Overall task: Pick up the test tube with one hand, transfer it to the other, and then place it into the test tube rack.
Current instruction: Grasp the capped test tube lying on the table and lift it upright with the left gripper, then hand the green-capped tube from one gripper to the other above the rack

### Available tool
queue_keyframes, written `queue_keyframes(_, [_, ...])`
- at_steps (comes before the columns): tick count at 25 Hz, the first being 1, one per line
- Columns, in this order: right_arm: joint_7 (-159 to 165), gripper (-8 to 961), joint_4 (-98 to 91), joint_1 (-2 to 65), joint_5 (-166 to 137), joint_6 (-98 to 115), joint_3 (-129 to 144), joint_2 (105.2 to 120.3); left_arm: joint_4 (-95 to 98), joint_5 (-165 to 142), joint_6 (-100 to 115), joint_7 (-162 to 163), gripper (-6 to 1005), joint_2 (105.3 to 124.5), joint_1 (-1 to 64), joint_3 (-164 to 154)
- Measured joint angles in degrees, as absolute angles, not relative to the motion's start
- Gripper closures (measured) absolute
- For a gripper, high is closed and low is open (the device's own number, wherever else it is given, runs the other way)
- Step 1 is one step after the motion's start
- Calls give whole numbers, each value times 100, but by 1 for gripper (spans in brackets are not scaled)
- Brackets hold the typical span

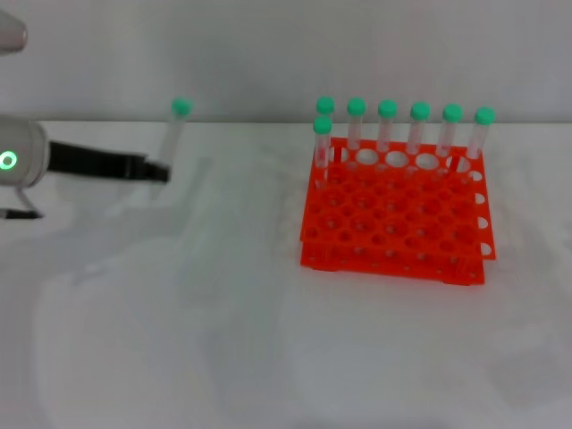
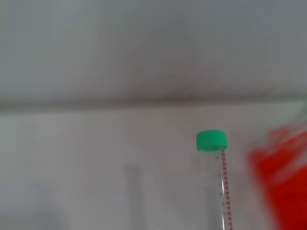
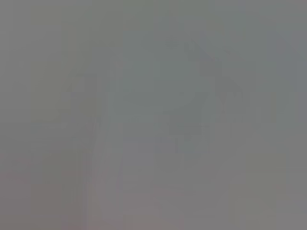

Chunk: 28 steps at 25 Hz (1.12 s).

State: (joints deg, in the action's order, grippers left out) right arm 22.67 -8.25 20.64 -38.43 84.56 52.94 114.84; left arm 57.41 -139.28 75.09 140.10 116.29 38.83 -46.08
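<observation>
The left gripper (image 1: 159, 172) reaches in from the left edge of the head view, slim matte black fingers running out from a smooth silver-grey cylindrical wrist with a small green ring light glowing on it. The fingertips are closed on the lower part of the test tube (image 1: 174, 143), a thin clear plastic cylinder standing nearly upright, leaning a touch, with its round green cap (image 1: 181, 107) at the top. The tube is up off the white tabletop (image 1: 268, 340), well to the left of the test tube rack (image 1: 398, 219).

From the left wrist camera the same tube (image 2: 221, 191) shows close: a ribbed green screw cap (image 2: 211, 140), a transparent wall, and a fine column of red graduation marks running down its side. A blurred orange-red mass, the rack (image 2: 283, 177), sits at the frame edge beside it.

The rack is glossy orange-red plastic, two tiers, a grid of round holes. Six green-capped tubes (image 1: 419, 134) stand in its back row, and one more tube (image 1: 322, 147) sits just in front at the left corner.

The table surface is smooth, pale, faintly mottled. The right gripper appears in no view; its wrist camera gives only a featureless grey field.
</observation>
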Motion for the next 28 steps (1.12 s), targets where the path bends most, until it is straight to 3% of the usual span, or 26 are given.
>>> queue_keyframes(5, [3558,82,-1813,1685,-3842,8533,6337,11300,5763,-12264,7556,12500,807,11804,3520,-4640])
queue_keyframes(8, [4368,82,-2223,1603,-3878,8847,6908,11061,5773,-11335,7680,11429,807,11904,3197,-4825])
queue_keyframes(13, [5564,83,-2308,1920,-4582,9676,7076,10719,5808,-9946,7823,10188,806,11907,2637,-5749])
queue_keyframes(15, [5952,83,-2311,2146,-4950,9815,7086,10662,5819,-9559,7947,9701,806,11910,2470,-6044])
queue_keyframes(21, [6761,83,-2314,2831,-6039,9877,7115,10697,5769,-8987,8184,8774,805,11921,2346,-6766])
queue_keyframes(28, [6862,84,-2355,3150,-6544,9746,7128,11003,5771,-8879,8162,8619,804,11918,2408,-7305])
